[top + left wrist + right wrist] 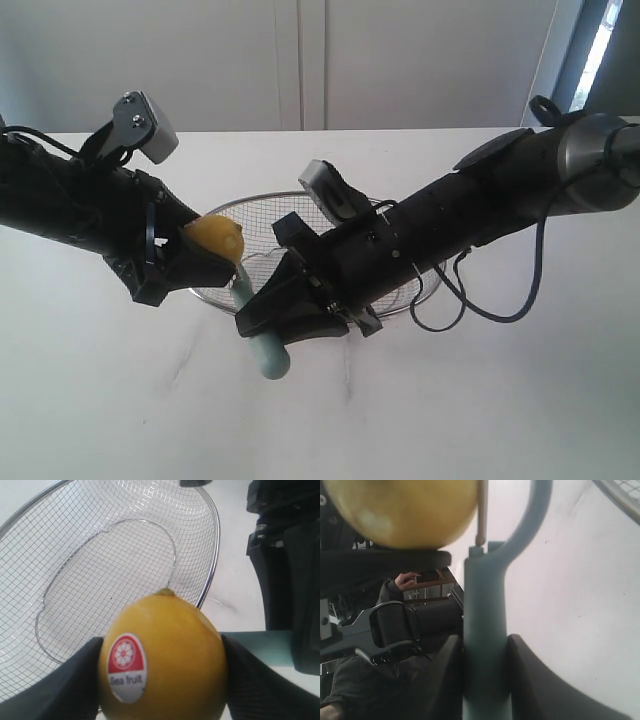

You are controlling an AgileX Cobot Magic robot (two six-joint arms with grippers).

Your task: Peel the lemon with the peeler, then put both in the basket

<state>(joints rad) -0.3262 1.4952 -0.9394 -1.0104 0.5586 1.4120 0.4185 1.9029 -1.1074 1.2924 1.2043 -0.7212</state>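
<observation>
Beside the basket [270, 200], our left claw [205, 255] pinches the lemon [215, 235], which we judge firm but slippery, across its middle, while our right claw [285, 315] clamps the stiff peeler [268, 358] by its handle.

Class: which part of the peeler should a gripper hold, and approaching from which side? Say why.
Grip the peeler by its straight teal handle, jaws across its sides, coming from the end opposite the blade: the handle is slim and even, the curved head stays free.
</observation>
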